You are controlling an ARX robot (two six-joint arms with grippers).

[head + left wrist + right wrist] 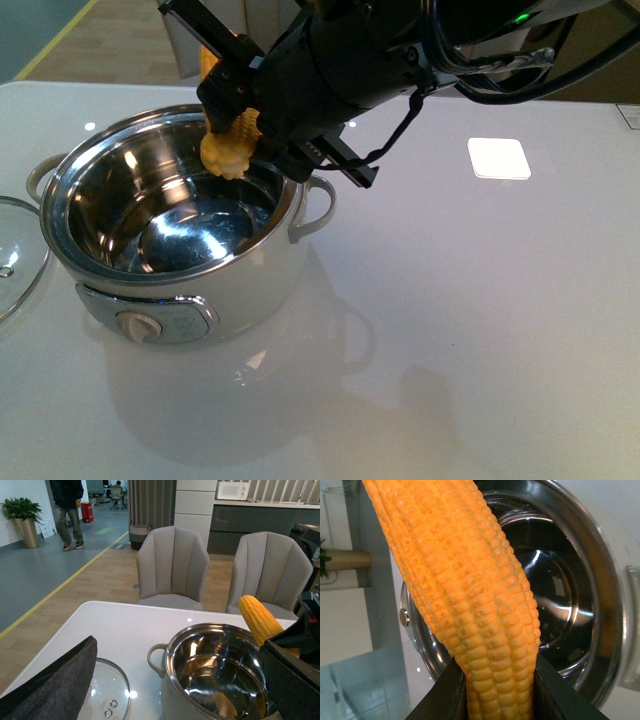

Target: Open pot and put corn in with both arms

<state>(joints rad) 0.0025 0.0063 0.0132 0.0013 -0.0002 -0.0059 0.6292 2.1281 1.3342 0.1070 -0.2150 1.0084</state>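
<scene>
Lid (12, 262) is off and lies on the table beside the pot (250, 285): opening done. My right claw (243, 128) is clamped on the corn (230, 152), which hangs tilted above the pot's far rim, not yet inside. Lowering and release remain. The pot holds nothing but reflections. My left claw (55, 680) shows two dark fingers, spread wide open.

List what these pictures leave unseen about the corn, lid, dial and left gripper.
Corn: front view, right arm hides most of it.
Lid: front view, cut off by the left edge; left wrist view, partly behind a dark grey shape.
Left gripper: absent from front view; that shape is one of its two fingers, spread open.
Dial: front view, markings too small.
</scene>
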